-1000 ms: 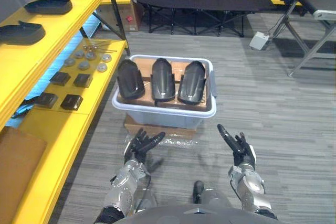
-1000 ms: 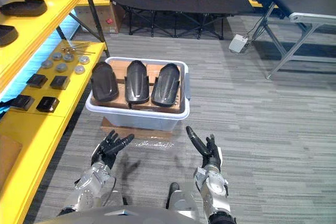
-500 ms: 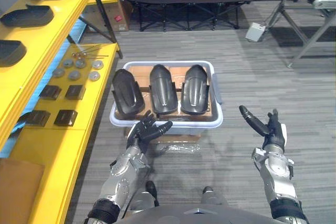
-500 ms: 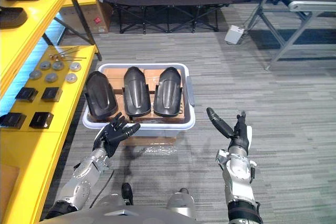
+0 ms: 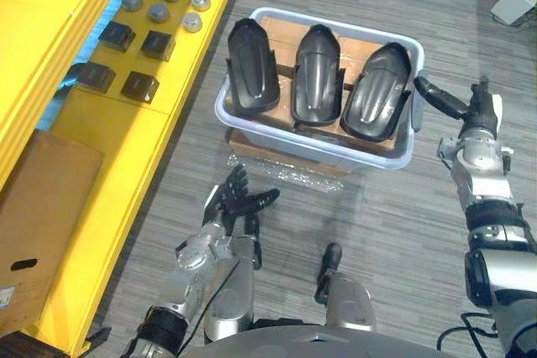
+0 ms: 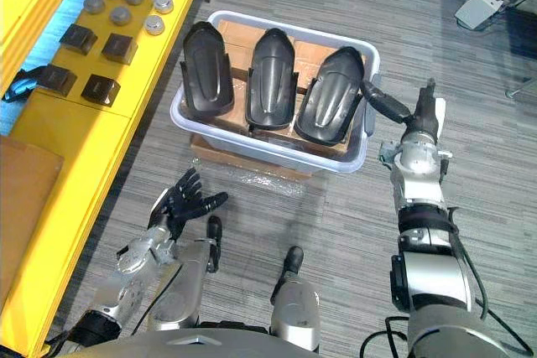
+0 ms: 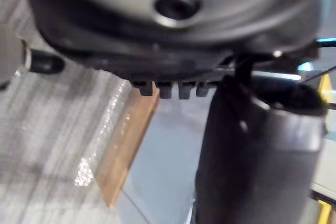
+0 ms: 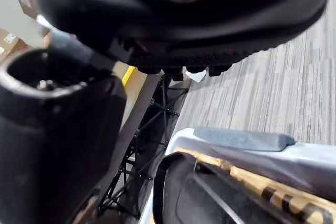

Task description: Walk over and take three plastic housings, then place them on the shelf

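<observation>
Three black plastic housings (image 5: 252, 64) (image 5: 315, 73) (image 5: 376, 90) lie side by side on cardboard in a pale grey bin (image 5: 315, 150) on the floor. My right hand (image 5: 474, 115) is open, fingers straight, just beside the bin's right end near its grey handle (image 8: 241, 139), touching nothing. In the right wrist view the nearest housing (image 8: 210, 192) shows past the fingers. Open and holding nothing, my left hand (image 5: 239, 207) hangs over the floor in front of the bin. The yellow shelf (image 5: 101, 148) runs along the left.
On the shelf lie small black blocks (image 5: 138, 85), several metal discs (image 5: 159, 12) and a flat brown cardboard piece (image 5: 42, 207). A cardboard box (image 5: 285, 165) with clear plastic wrap sits under the bin. A white box (image 5: 516, 2) is on the floor at the far right.
The camera has come closer and tilted down over the bin. My right hand has reached forward to the bin's right end. My left hand now sits lower, back from the bin's front.
</observation>
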You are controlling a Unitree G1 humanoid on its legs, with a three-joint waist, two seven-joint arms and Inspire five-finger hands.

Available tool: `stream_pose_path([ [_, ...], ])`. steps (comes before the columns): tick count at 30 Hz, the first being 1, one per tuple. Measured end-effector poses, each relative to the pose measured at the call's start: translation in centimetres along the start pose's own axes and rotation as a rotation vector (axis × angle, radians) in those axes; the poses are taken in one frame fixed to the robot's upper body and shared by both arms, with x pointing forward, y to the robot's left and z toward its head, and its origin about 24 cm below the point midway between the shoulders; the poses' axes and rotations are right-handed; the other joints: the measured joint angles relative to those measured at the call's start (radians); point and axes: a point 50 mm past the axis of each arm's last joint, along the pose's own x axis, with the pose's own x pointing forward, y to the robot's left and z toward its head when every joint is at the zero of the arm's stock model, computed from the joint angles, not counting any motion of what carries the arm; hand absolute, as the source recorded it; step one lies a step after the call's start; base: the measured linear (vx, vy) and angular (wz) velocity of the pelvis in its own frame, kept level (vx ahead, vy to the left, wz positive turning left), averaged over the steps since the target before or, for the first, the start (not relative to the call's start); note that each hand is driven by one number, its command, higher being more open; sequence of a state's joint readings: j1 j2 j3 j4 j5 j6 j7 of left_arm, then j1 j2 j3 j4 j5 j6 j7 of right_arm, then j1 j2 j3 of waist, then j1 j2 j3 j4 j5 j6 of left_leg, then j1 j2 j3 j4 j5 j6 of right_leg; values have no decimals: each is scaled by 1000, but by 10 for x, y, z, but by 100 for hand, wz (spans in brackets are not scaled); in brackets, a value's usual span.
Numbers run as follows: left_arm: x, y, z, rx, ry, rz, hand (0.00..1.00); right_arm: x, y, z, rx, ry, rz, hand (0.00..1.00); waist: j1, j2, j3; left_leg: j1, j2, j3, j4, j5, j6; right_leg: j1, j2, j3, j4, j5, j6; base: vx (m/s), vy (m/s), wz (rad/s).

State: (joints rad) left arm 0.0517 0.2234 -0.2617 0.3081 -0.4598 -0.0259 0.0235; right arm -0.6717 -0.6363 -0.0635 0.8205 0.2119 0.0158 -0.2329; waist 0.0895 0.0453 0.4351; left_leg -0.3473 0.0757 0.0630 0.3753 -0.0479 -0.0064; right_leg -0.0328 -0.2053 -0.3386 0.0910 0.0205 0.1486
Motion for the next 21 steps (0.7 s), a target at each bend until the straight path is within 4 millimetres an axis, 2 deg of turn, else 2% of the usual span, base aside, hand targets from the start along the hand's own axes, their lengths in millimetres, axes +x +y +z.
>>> stream_pose_path([
  [4,-5,10,-20,20,84,30,100,7,-3,6,-55,41,35,100,20,5,11,-30,-2,-7,20,-1,3,-15,0,-9,-3,0,-2,-28,29,6],
  [7,-10,14,-27,19,102,43,100,13,-3,9,-13,111,42,100,28,9,24,-32,-2,-6,31,-5,9,-13,0,-9,-3,4,4,0,0,0],
  [9,-10,12,-30,11,98,40,100,17,-15,7,-25,171,9,100,47,30,35,-34,1,-6,42,-8,15,-11,1,-9,1,4,4,0,0,0],
  [16,-10,9,-37,14,107,34,100,23,-27,13,-12,268,-56,100,52,57,50,-49,2,-12,44,-8,15,-22,3,-13,4,3,3,0,0,0],
  [21,-6,-1,-37,-10,87,13,100,29,-51,33,-7,280,-117,100,73,100,69,-77,6,-15,56,-7,16,-60,1,-13,34,-4,-4,0,0,0],
])
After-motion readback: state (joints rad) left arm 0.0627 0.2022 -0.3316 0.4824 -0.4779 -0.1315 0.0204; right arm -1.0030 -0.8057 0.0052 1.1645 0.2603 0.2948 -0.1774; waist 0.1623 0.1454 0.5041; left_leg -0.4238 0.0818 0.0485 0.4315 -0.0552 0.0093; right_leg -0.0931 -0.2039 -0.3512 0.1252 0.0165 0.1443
